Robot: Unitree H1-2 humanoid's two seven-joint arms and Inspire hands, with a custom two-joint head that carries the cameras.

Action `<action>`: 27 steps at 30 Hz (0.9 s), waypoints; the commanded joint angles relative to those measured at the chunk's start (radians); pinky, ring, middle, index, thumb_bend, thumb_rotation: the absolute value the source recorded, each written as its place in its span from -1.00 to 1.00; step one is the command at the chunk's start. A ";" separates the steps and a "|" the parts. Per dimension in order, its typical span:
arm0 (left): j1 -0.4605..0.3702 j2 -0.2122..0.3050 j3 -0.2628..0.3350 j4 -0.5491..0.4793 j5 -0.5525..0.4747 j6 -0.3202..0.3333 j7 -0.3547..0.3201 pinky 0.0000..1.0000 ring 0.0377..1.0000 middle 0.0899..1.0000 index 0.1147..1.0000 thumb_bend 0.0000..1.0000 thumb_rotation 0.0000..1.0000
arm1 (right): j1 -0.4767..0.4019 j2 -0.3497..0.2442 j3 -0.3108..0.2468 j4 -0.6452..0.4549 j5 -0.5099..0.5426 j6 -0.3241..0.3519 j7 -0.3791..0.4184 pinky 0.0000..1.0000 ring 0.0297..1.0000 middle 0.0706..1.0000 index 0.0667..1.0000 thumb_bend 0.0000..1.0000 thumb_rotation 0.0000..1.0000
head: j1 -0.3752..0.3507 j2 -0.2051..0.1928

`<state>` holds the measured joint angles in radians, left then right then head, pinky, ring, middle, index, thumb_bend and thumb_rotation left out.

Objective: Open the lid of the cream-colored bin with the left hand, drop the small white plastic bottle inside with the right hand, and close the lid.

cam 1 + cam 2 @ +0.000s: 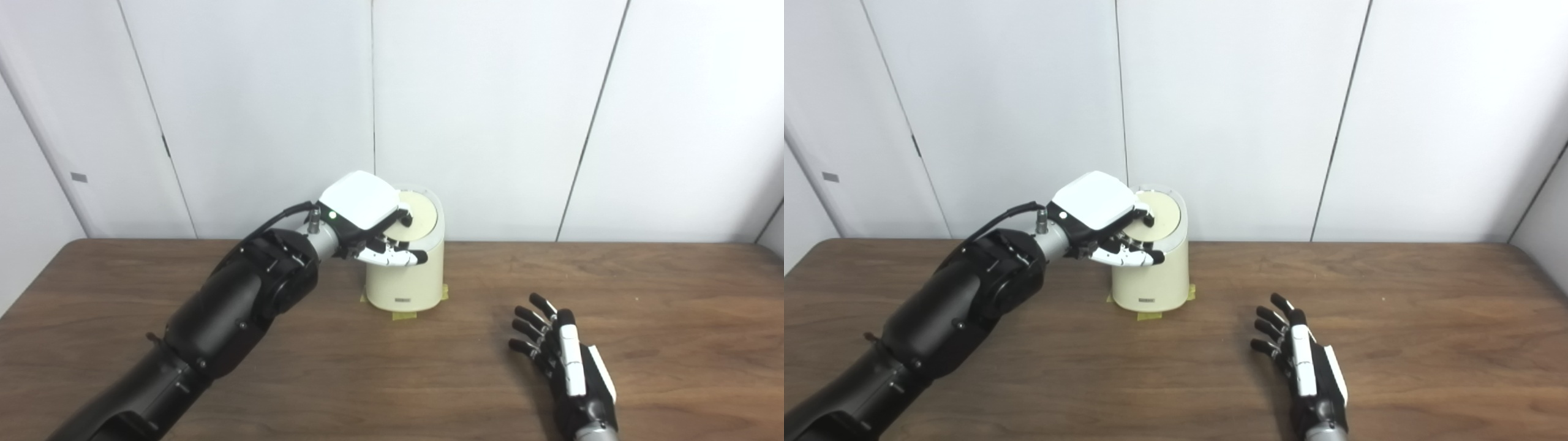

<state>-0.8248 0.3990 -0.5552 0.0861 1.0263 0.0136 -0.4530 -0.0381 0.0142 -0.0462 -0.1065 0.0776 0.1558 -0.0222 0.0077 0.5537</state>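
Observation:
The cream-colored bin (407,275) stands at the back middle of the table. Its round lid (424,211) lies about flat on top. My left hand (367,220) is over the lid's left edge, fingers curled on top and the thumb in front under the rim, gripping the lid. My right hand (566,361) rests low over the table at the front right, fingers spread, holding nothing. The small white bottle is not visible in either view.
The bin is fixed with yellow tape (404,315) at its base. The brown wooden table (674,294) ends at a white panelled wall just behind the bin. My left forearm (233,318) crosses the table's left half.

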 commanded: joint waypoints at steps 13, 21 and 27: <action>0.010 -0.013 -0.026 0.031 0.076 0.014 -0.077 1.00 0.76 0.66 0.65 0.22 1.00 | -0.013 0.001 0.005 -0.064 -0.012 0.015 -0.004 0.40 0.63 0.62 0.79 0.03 1.00 | -0.007 0.020; 0.029 -0.017 -0.084 0.021 0.160 -0.016 -0.096 1.00 0.75 0.62 0.60 0.23 1.00 | -0.015 0.003 0.001 -0.069 -0.005 0.018 -0.008 0.37 0.61 0.61 0.80 0.02 1.00 | -0.014 0.025; 0.034 -0.028 -0.068 -0.003 0.141 -0.015 -0.099 1.00 0.73 0.60 0.56 0.22 1.00 | -0.018 0.003 -0.006 -0.067 0.002 0.019 -0.010 0.40 0.61 0.60 0.79 0.03 1.00 | -0.015 0.025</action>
<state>-0.8073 0.3739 -0.6097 0.0681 1.1851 0.0141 -0.4871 -0.0270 0.0144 -0.0468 -0.1371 0.0708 0.1896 -0.0324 -0.0031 0.5768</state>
